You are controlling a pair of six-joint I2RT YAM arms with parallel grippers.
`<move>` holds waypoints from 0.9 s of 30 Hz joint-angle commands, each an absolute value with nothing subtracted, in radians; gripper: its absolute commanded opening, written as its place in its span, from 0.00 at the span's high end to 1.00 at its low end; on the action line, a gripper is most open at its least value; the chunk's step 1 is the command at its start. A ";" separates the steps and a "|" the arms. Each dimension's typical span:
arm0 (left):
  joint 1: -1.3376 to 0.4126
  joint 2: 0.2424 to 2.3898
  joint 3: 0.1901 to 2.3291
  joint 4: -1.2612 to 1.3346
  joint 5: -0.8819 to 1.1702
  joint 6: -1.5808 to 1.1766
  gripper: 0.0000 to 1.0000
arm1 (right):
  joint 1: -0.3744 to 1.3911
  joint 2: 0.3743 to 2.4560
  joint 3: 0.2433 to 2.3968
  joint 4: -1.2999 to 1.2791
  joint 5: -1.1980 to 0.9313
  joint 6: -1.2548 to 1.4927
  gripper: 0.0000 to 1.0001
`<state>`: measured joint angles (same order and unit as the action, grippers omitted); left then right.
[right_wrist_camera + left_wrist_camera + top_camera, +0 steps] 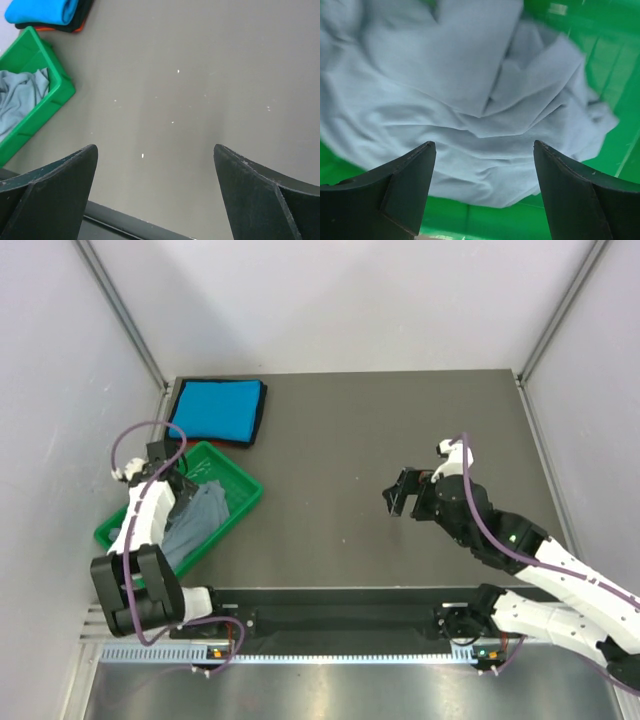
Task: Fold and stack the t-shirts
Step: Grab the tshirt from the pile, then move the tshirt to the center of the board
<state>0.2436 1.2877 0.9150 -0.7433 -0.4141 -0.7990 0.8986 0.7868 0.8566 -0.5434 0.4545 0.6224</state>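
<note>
A dusty grey-blue t-shirt lies crumpled in the green tray. In the left wrist view its folds fill most of the frame. My left gripper hangs open just above this cloth, with nothing between its fingers; from above it shows over the tray's far part. A bright turquoise t-shirt lies folded flat on a black and a red-orange one at the table's back left corner. My right gripper stands open over bare table right of centre, holding nothing.
The green tray sits at the table's left, close to the front edge, just in front of the folded turquoise t-shirt. A dark rail runs along the near edge between the arm bases. Grey walls close in both sides.
</note>
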 commanded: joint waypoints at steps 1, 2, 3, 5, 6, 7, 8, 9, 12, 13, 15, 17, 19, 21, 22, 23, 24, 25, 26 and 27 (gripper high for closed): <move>0.244 1.344 0.868 -0.551 -0.328 -0.824 0.17 | 0.897 0.764 0.838 -0.480 0.422 0.627 0.00; 0.244 1.367 0.855 -0.529 -0.316 -0.828 0.17 | 0.897 0.761 0.830 -0.474 0.411 0.629 0.00; 0.244 1.412 0.853 -0.529 -0.304 -0.830 0.19 | 0.897 0.756 0.828 -0.468 0.408 0.629 0.00; 0.244 1.448 0.848 -0.522 -0.279 -0.821 0.27 | 0.896 0.756 0.833 -0.468 0.400 0.627 0.00; 0.245 1.463 0.850 -0.526 -0.272 -0.818 0.40 | 0.896 0.758 0.842 -0.478 0.399 0.626 0.00; 0.247 1.463 0.859 -0.535 -0.273 -0.807 0.50 | 0.896 0.758 0.848 -0.486 0.402 0.624 0.00; 0.245 1.457 0.873 -0.548 -0.272 -0.795 0.64 | 0.896 0.758 0.854 -0.495 0.403 0.623 0.00; 0.245 1.424 0.900 -0.569 -0.268 -0.778 0.85 | 0.896 0.756 0.870 -0.512 0.411 0.623 0.01; 0.221 1.297 1.055 -0.659 -0.271 -0.735 0.95 | 0.896 0.735 0.876 -0.522 0.405 0.612 0.00; 0.212 1.260 1.151 -0.667 -0.272 -0.712 1.00 | 0.896 0.730 0.874 -0.522 0.405 0.614 0.00; 0.181 1.171 1.247 -0.644 -0.218 -0.704 1.00 | 0.896 0.716 0.899 -0.540 0.385 0.614 0.00; 0.160 1.135 1.386 -0.533 -0.057 -0.716 1.00 | 0.896 0.701 0.911 -0.554 0.382 0.615 0.00; 0.074 1.132 1.475 -0.448 0.038 -0.754 1.00 | 0.896 0.666 0.902 -0.577 0.419 0.632 0.00; -0.057 1.176 1.567 -0.307 0.153 -0.802 1.00 | 0.896 0.625 0.897 -0.622 0.477 0.653 0.00; -0.099 1.198 1.587 -0.248 0.216 -0.851 1.00 | 0.896 0.612 0.900 -0.639 0.489 0.679 0.00; -0.144 1.224 1.607 -0.206 0.300 -0.876 1.00 | 0.894 0.597 0.910 -0.655 0.498 0.689 0.00; -0.225 1.274 1.617 -0.111 0.348 -0.900 1.00 | 0.894 0.568 0.913 -0.679 0.506 0.708 0.00; -0.262 1.296 1.605 -0.059 0.385 -0.948 1.00 | 0.894 0.551 0.917 -0.690 0.511 0.718 0.00; -0.331 1.328 1.586 -0.014 0.415 -0.960 1.00 | 0.894 0.536 0.926 -0.713 0.521 0.729 0.00; -0.365 1.338 1.527 0.061 0.432 -0.962 1.00 | 0.894 0.500 0.928 -0.724 0.531 0.748 0.00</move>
